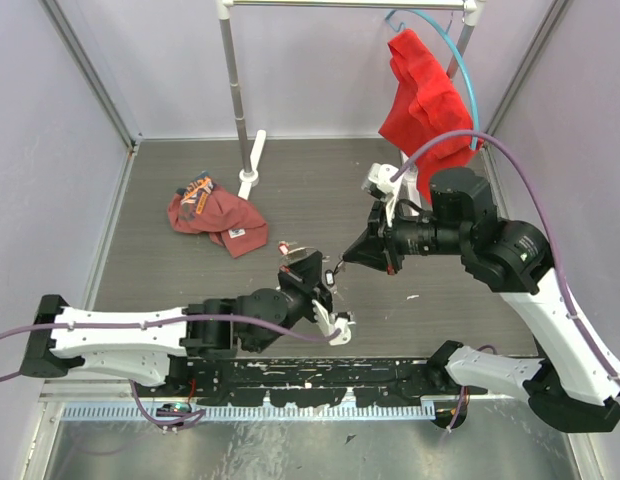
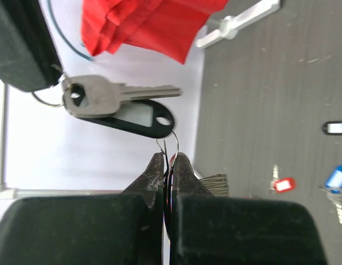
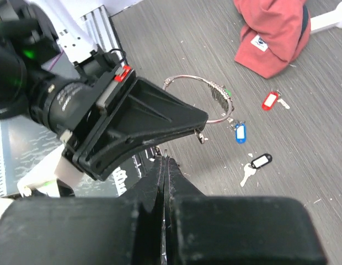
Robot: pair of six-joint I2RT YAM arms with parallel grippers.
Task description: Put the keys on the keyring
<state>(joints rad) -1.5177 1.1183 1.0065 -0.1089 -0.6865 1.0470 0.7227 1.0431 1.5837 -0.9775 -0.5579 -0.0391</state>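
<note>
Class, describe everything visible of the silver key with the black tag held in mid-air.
The silver metal key with the black plastic tag hangs in mid-air, level in the left wrist view. Its rounded head carries a small ring; its toothed blade points right. The oval tag has a pale window and an end hole, where the thin silver wire keyring from the shut left gripper meets it.

— The thin silver wire keyring (image 3: pixel 187 77)?
— Up in the air above the grey table (image 3: pixel 303 187), several silver keys (image 3: pixel 220 94) bunched on it.
— The others?
— One silver key with a black plastic tag (image 2: pixel 113 99) hangs aloft. A red-tagged key (image 3: pixel 270 100), a blue-tagged key (image 3: pixel 240 133) and a second black-tagged key (image 3: pixel 259 161) lie apart on the table.
</note>
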